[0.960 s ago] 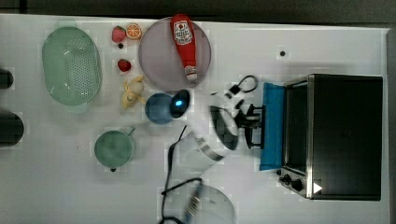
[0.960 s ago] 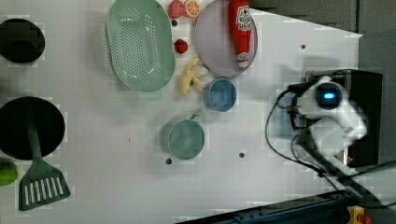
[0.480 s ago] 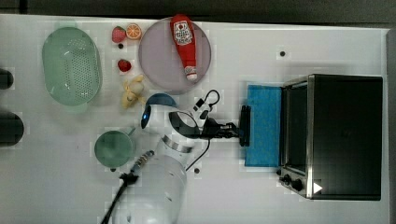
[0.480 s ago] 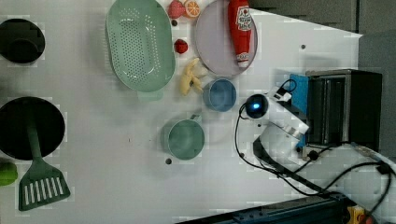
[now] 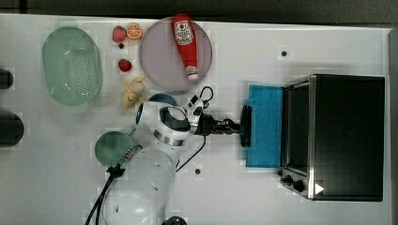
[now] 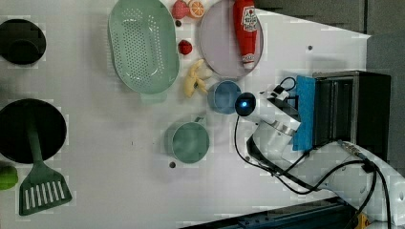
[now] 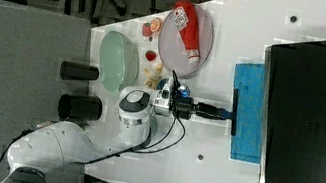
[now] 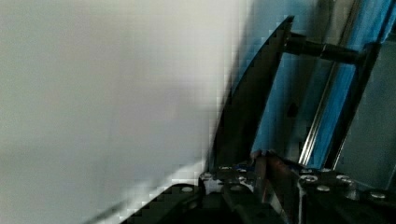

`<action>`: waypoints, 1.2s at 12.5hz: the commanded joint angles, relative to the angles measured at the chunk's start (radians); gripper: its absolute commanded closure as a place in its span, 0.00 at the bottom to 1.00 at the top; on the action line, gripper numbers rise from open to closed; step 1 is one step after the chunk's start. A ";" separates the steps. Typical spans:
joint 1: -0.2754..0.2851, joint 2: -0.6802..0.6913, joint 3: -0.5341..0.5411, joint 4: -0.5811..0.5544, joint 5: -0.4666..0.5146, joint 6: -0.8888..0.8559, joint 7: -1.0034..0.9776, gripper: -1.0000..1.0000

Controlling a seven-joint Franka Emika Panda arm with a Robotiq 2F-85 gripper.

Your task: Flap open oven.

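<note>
Claw (image 5: 238, 127) at the end of the white robot arm (image 5: 162, 129) is closed on the black bar handle (image 5: 245, 125) of the oven door, its jaws nearly together with the bar between them; the right view shows the same grip (image 7: 228, 115). The boxy black-topped toaster oven with a silver steel front frame (image 5: 345, 136) stands on the white surface (image 5: 244, 51) at the top view's right, its black knobs (image 5: 292, 180) at the lower corner of the front. Its blue-tinted glass door (image 5: 265, 125) is swung down and lies about level in front of the oven, hinged at the steel frame, with the handle at its far edge, toward the arm. In the wrist view the handle (image 8: 252, 107) runs up past the blue glass (image 8: 280, 93).

Beside the arm in the top view sit a blue bowl (image 5: 162, 98), partly behind the arm, and a teal mug (image 5: 112, 147). Farther up lie a grey round plate (image 5: 159, 56) with a red ketchup bottle (image 5: 186, 44) across it, a pale green perforated colander (image 5: 71, 65), two strawberries (image 5: 119, 34) and an orange half (image 5: 134, 31). The left view also shows a green slotted spatula (image 6: 42, 188) resting on a black round pan (image 6: 28, 129).
</note>
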State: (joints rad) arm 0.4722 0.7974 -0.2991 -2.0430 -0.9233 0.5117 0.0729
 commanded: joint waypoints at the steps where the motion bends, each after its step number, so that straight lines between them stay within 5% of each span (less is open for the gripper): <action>1: -0.003 -0.088 -0.029 0.032 0.016 0.075 0.061 0.83; 15: -0.038 -0.629 -0.122 0.032 0.650 0.064 0.015 0.83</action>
State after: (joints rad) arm 0.4614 0.1616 -0.3862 -2.0195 -0.2798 0.5918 0.0731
